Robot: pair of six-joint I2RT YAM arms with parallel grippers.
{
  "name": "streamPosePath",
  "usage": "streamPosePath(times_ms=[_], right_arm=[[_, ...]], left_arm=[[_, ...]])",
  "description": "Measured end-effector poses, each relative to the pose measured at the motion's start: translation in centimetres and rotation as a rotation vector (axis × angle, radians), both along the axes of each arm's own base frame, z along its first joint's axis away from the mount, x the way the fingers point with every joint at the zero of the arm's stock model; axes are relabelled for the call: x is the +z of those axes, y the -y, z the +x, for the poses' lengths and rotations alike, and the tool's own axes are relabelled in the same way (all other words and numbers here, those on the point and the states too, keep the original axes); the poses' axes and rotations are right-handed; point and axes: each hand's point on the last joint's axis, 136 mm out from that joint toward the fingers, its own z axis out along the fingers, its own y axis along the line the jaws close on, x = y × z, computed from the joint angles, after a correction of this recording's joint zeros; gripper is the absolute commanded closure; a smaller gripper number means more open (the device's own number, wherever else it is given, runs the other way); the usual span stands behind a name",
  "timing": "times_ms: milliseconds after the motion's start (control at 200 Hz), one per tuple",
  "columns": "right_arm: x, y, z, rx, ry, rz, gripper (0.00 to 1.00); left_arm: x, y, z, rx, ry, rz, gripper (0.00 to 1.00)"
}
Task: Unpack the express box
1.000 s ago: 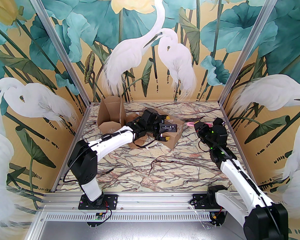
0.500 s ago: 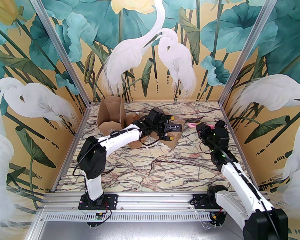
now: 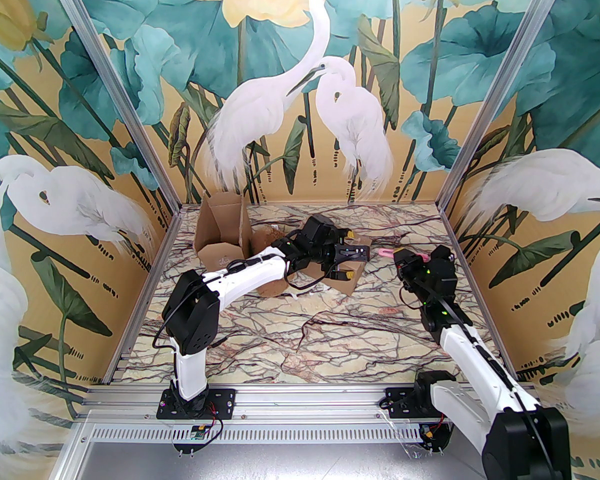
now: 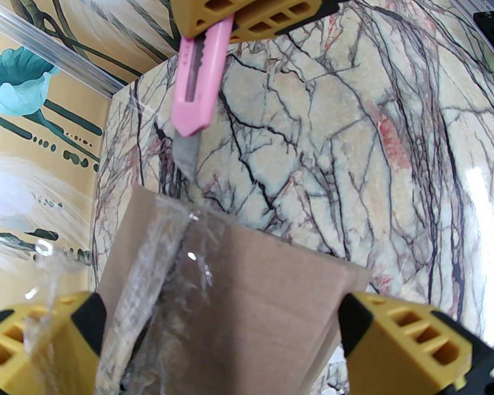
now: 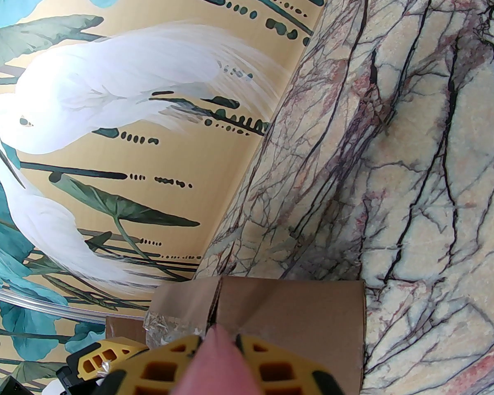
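**Knife at the seam of the express box**

We see the express box (image 4: 251, 286) lying on the marbled table (image 3: 330, 328), and we place everything else from it. The left gripper (image 3: 352, 255) is over the box with its jaws spread wide, one yellow finger (image 4: 411, 340) off each side of the box. We cannot tell whether they touch the cardboard. Crumpled clear tape (image 4: 148, 261) runs along the seam on top of the box. To the right of the box, the right gripper (image 4: 247, 12) has its jaws pinched on the handle of a pink utility knife (image 4: 193, 84). The knife's blade (image 4: 187, 154) is out, with its tip just beside the edge of the box and in line with the taped seam. We cannot make out contact there. A second carton (image 3: 222, 233), with its flaps open, stands well to the left of the box.
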Motion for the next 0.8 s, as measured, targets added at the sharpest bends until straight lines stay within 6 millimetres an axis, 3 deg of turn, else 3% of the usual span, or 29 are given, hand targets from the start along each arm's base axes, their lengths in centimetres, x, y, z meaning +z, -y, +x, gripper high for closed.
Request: streamPosePath(times_ms=[225,800], right_arm=[[-0.9,-0.4,0.8,0.018,-0.014,0.018,1.00],[-0.4,-0.5,1.0,0.020,0.004,0.029,1.00]], left_arm=[[-0.2,-0.1,0.0,0.005,-0.009,0.002,0.01],[-0.9,-0.3,-0.1,0.011,-0.016,0.015,0.00]])
